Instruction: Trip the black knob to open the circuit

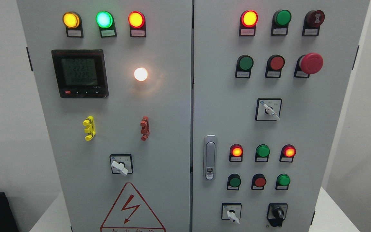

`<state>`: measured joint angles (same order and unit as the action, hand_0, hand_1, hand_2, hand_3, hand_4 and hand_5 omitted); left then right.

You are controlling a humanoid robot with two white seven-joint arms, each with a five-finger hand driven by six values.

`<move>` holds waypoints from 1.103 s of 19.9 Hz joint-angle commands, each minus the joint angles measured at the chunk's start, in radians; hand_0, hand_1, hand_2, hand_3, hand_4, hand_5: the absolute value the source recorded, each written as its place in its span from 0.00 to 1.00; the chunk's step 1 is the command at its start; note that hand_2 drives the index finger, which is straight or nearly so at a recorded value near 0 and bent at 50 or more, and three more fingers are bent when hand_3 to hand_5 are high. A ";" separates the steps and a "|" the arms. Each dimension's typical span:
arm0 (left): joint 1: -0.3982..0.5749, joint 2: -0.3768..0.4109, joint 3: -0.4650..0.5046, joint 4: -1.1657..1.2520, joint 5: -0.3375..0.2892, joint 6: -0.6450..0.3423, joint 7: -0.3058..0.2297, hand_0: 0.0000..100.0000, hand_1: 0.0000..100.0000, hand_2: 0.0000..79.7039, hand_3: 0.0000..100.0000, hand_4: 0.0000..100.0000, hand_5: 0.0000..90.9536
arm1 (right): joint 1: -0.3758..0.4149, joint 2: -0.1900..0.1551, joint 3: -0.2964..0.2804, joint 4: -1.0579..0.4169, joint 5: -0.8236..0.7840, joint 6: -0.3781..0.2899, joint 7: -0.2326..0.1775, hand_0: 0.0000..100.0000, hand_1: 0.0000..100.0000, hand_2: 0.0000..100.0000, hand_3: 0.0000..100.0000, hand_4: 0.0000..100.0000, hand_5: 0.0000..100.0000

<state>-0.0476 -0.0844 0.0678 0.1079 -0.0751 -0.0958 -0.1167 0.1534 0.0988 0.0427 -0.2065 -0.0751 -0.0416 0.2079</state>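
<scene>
No robot hand shows anywhere, left or right, so I cannot tell how open the hands are or if they hold anything. The black knob (278, 213) sits untouched at the bottom right of the right door (224, 106) of the grey cabinet, with its handle pointing about straight up. Just to its left is a white knob (232, 215) that looks much the same. A hand coming up from below could bump or turn that white one by mistake, because the two sit so near each other. It could also hit the small green button (283, 180) just above. The black knob lies close to the bottom edge, and its base is nearly cut off. The tiny labels by the knobs and lights are too small to read.
</scene>
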 commanded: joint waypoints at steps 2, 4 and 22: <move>0.000 0.000 0.000 -0.025 0.000 -0.001 0.000 0.12 0.39 0.00 0.00 0.00 0.00 | 0.000 0.002 -0.001 0.001 -0.002 0.000 -0.001 0.00 0.19 0.00 0.00 0.00 0.00; 0.000 0.000 0.001 -0.025 0.000 -0.001 0.000 0.12 0.39 0.00 0.00 0.00 0.00 | 0.000 0.004 -0.003 0.001 -0.002 0.000 -0.002 0.00 0.19 0.00 0.00 0.00 0.00; 0.000 0.000 0.000 -0.025 0.000 0.001 0.000 0.12 0.39 0.00 0.00 0.00 0.00 | 0.110 0.004 0.006 -0.333 -0.008 -0.054 -0.108 0.00 0.17 0.00 0.02 0.00 0.00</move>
<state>-0.0476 -0.0844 0.0678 0.1079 -0.0750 -0.0957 -0.1167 0.2025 0.1030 0.0419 -0.3093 -0.0827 -0.0885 0.1219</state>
